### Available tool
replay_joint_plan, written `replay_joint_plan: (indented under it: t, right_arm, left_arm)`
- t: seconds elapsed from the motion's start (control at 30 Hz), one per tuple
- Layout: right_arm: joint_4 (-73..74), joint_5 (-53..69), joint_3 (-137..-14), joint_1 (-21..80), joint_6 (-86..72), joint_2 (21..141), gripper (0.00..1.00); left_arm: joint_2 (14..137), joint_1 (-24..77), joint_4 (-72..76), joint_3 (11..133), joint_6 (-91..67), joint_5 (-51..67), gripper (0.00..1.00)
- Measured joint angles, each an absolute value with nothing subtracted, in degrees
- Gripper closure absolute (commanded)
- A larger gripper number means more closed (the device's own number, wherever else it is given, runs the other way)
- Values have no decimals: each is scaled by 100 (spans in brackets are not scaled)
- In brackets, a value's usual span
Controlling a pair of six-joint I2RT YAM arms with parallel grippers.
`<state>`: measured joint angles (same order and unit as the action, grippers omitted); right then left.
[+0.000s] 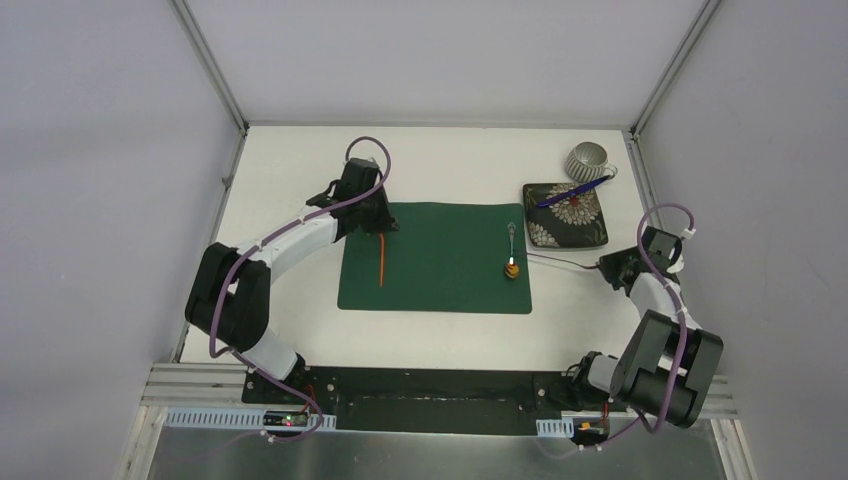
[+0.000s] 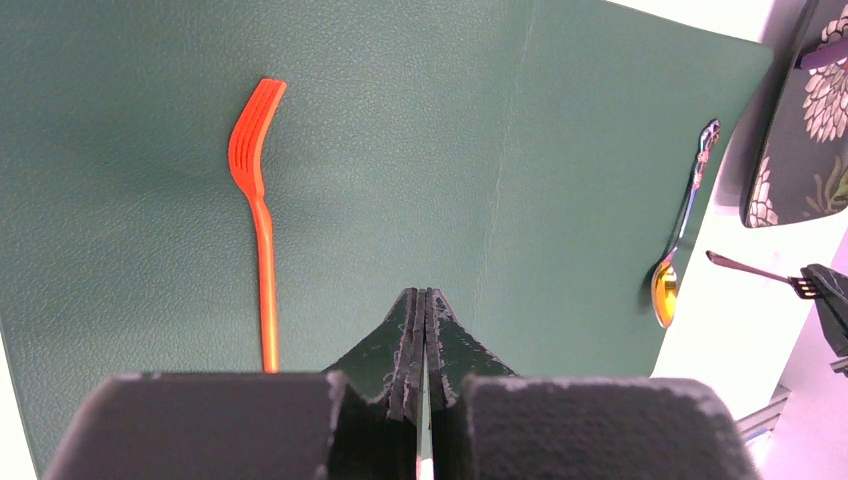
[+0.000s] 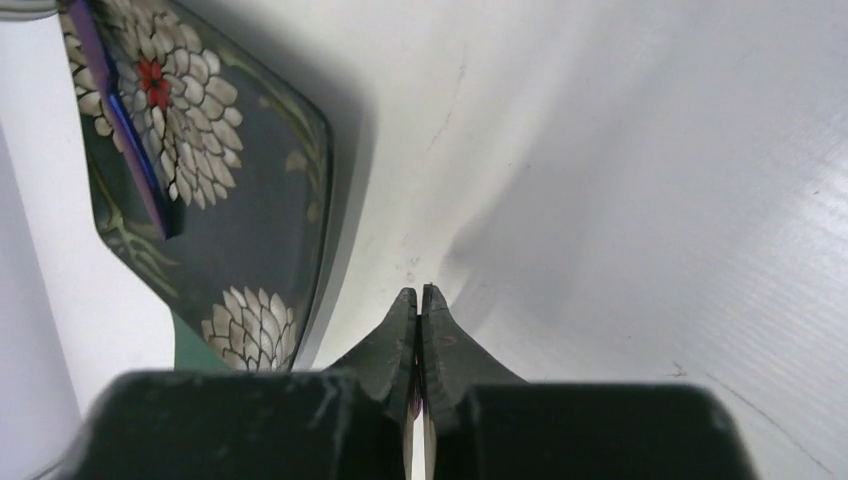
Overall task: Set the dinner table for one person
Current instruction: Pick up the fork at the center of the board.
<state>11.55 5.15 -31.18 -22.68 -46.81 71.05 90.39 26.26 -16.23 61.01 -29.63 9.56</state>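
Twice found jaws pressed together: at the left gripper, nothing visibly between them, hovering over the green placemat, and at the right gripper, near the floral plate. Found a pinch on the thin dark fork held in that right gripper over the dinner table, the white matte top spread beneath everything. Noted an orange fork and a spoon already on the mat, left and right, with the plate and a ribbed cup off it toward the far right corner. Judged the purple utensil the main hazard: laid across the plate, reaching toward the cup, likely to slide or clatter off on lifting or nudging either. Feared also shoving the spoon aside when bringing the plate in, and slipping off the plate's shallow rim with closed fingers. Found no brand, label or legible writing anywhere; only a floral pattern on the plate.
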Motion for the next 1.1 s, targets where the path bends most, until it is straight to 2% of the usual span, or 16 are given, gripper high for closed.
replay_joint_plan:
  t: [0.3,0.57,0.83,1.1]
  right_arm:
    - [1496,917,-3179,-2099,-4689,6862,100]
    - [1535,1219,-3747,-1649,-4727,6958,100]
    - [1059,1656,-5207,-386,-4718,8746,100]
    - [1308,2250,-7234,631,-4222,10674,100]
  left_arm:
    - [9006,2652,-1675,6101,-2963,945,100]
    - [8917,2707,-1828,6104,-2963,908,100]
    - [8814,2707,-1931,6106,-2961,869,100]
    - [8591,2707,-2196,6132,-2956,731,100]
